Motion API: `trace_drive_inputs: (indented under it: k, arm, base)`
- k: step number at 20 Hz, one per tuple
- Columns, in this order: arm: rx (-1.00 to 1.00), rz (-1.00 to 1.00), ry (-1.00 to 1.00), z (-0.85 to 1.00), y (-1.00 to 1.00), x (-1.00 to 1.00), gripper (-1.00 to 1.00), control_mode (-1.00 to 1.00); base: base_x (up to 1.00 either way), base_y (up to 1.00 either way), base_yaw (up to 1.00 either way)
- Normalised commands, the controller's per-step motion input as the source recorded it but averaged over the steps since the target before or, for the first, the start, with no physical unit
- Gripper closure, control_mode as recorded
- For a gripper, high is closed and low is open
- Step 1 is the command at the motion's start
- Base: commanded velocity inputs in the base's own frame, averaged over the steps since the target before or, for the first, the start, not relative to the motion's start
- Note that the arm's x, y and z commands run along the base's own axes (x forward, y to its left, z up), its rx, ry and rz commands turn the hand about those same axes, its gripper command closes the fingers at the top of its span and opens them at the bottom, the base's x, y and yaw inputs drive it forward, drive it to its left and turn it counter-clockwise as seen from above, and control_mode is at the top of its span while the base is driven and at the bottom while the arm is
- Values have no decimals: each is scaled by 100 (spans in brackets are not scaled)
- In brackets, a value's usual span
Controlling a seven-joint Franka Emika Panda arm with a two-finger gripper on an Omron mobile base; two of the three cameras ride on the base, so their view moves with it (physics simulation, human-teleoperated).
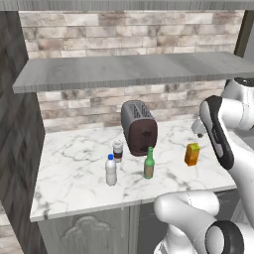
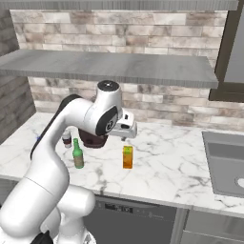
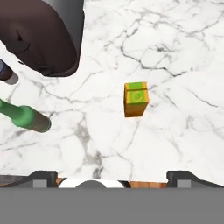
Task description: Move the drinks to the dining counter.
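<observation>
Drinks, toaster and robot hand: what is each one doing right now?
Orange carton: upright on the worktop, untouched.
Green glass bottle: upright.
Water bottle: upright, blue cap on.
Dark cup: upright, pale lid on.
Toaster: standing near the wall.
Gripper: open, empty, above the carton.

Carton point(image 1: 192, 154) right of glass bottle point(image 1: 149, 163), water bottle point(image 1: 111, 170) left, cup point(image 1: 117, 150) clear of toaster point(image 1: 139, 127) behind.
</observation>
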Motion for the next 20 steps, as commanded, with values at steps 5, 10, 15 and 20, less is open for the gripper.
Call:
trace_drive_inputs:
  k: [5,10,15,20]
  arm:
    - [0,0,2,-33,-21,19,-100,-100]
    - [0,0,3,-29,-7,33,-100,-100]
    - [0,1,3,-31,0,35,-100,-100]
    - [0,1,1,-27,-2,31,-100,-100]
  base:
    - [0,0,0]
    - [0,0,0]
    - [0,0,0]
    - [0,0,0]
